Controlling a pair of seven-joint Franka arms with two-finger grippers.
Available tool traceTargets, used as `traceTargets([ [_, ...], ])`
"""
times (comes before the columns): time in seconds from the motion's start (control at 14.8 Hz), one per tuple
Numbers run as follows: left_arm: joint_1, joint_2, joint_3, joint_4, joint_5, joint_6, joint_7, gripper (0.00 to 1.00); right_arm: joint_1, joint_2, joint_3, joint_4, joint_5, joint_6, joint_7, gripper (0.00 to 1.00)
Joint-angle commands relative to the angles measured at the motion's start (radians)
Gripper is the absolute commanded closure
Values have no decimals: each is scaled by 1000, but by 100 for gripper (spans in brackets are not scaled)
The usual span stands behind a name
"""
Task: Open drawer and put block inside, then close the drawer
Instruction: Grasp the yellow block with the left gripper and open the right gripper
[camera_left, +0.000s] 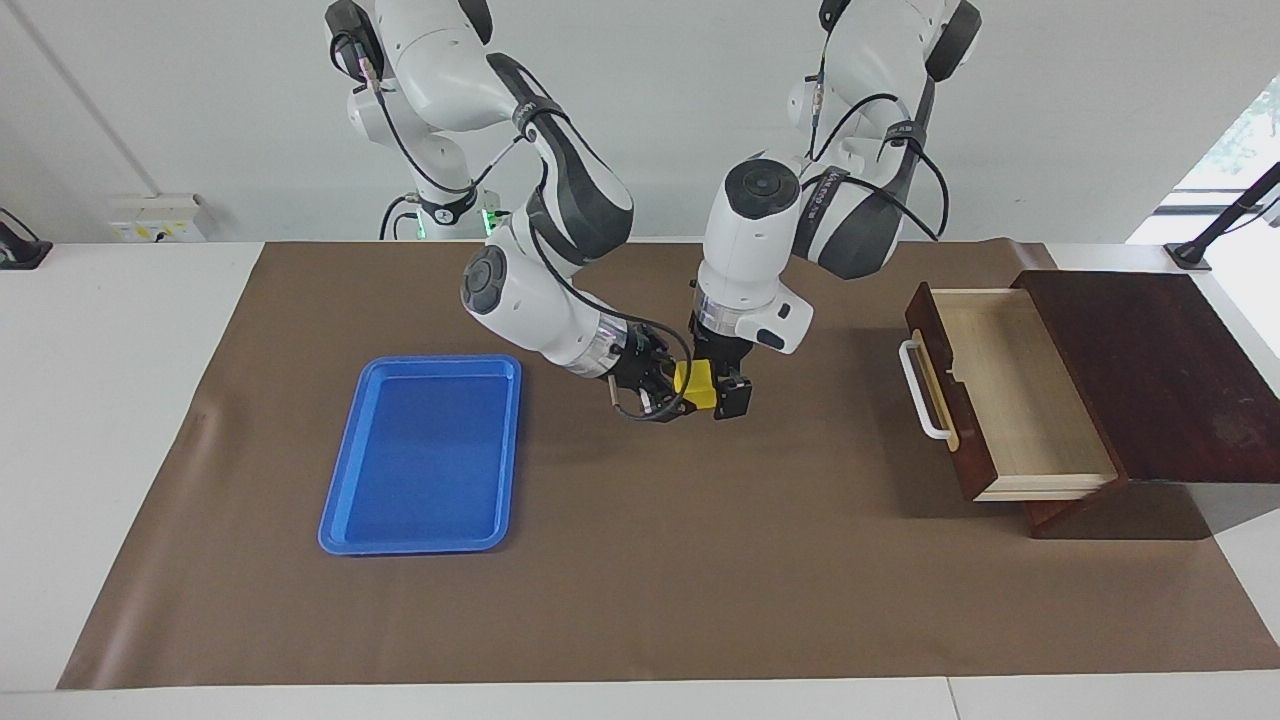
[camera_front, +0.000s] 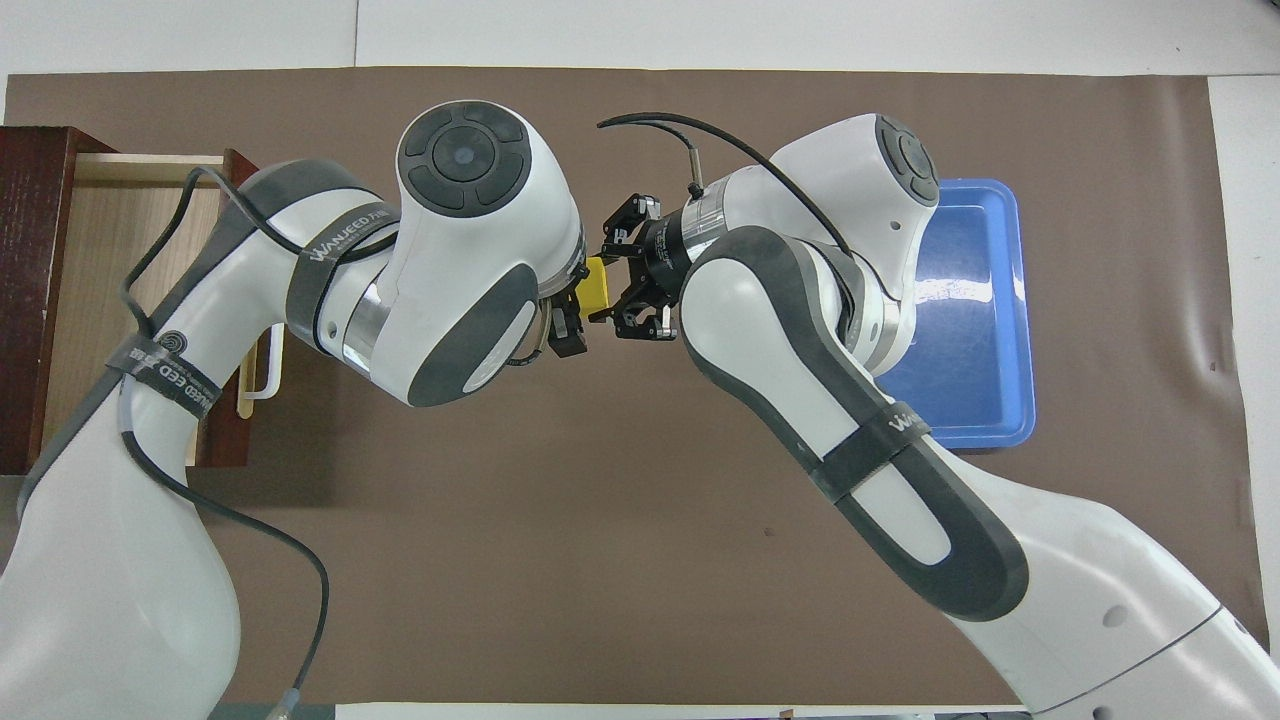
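We are handing the yellow block (camera_left: 697, 384), held above the brown mat (camera_left: 640, 560) mid-table and well apart from the open drawer (camera_left: 1010, 400), so the right gripper (camera_left: 672, 392) should be keeping its clamp until the spread-fingered left gripper (camera_left: 722, 392), straddling the block, is closing squarely.

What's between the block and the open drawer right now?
In the facing view, only the left gripper at the block, open around it; from there to the drawer is bare brown mat.
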Motion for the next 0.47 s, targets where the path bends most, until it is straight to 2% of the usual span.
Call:
traceTargets([
  [0.0,-24,11,3,31,21,-21,-29,0,6,14,3,19,14,17,16,100],
  [0.14,-27,10,0,30,34,-23,-33,0,6,14,3,18,14,17,16,100],
  [0.2,-26,10,-9,30,36,-24,-33,5,6,14,3,18,14,17,17,100],
  [0.27,-26,8,-12,30,38,-26,-33,15,6,14,3,18,14,17,19,100],
  [0.34,-26,8,-12,30,36,-29,-33,33,6,14,3,18,14,17,19,100],
  [0.41,-26,8,-12,30,36,-37,-33,55,6,14,3,16,14,17,19,100],
])
